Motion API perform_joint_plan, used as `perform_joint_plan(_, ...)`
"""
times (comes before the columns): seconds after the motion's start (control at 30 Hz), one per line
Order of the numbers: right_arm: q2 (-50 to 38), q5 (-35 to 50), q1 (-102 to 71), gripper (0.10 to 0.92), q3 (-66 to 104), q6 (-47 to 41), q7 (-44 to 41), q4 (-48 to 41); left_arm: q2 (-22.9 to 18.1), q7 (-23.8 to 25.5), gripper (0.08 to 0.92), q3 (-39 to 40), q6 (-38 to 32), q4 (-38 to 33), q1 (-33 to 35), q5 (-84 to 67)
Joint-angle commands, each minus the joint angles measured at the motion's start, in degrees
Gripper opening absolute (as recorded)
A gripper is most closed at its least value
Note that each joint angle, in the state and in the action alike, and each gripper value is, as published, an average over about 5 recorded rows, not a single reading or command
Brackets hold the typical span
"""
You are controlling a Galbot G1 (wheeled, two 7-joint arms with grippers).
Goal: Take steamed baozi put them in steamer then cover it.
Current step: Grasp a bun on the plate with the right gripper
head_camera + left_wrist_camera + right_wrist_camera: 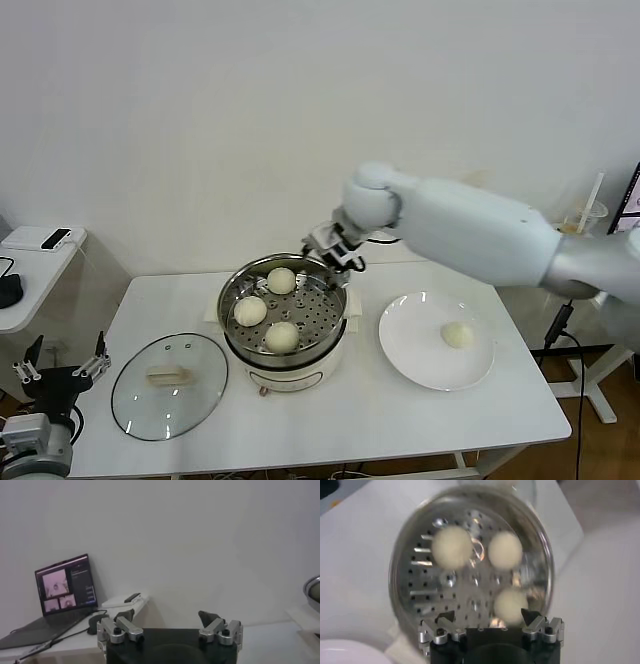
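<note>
Steamed baozi: three in the steamer (285, 352) on its perforated tray, one (457, 335) on the white plate (405, 350). Right gripper (333, 248) above the steamer's far rim, fingers wide, empty. Left gripper (62, 372) parked high beside the counter (400, 420), fingers wide. Cover (168, 385) lies on counter. Next: fetch the last bun.

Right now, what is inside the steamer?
Three steamed baozi sit on the perforated tray of the steamer, uncovered. The glass cover lies on the table beside it. What is under the tray cannot be seen.
</note>
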Motion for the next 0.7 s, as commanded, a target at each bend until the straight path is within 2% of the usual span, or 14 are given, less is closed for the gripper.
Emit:
perform_joint_plan(0.03,-22.31,-0.35,-4.88,0.823,3.76,-6.83,-0.76,5.98,0.59,0.04,0.823,0.89,-0.01,-0.22,-0.08,0.04)
perform_joint_plan(0.17,-28.02,-7.20,-13.51,0.823,9.83,-3.60,-2.48,4.70,0.76,0.00,0.823,1.50,0.00,-0.22,-0.08,0.18)
perform_joint_plan(0.33,-30.52,-14.28,-26.69,0.823,20.76,1.79,-5.60,1.03,0.86,0.04,0.823,1.58,-0.05,0.01,0.18,0.30)
perform_joint_plan(0.7,-24.29,-21.42,-36.82,0.823,30.24,6.52,-4.21,-8.93,0.41,-0.01,0.823,1.71,-0.03,0.52,0.42,0.77)
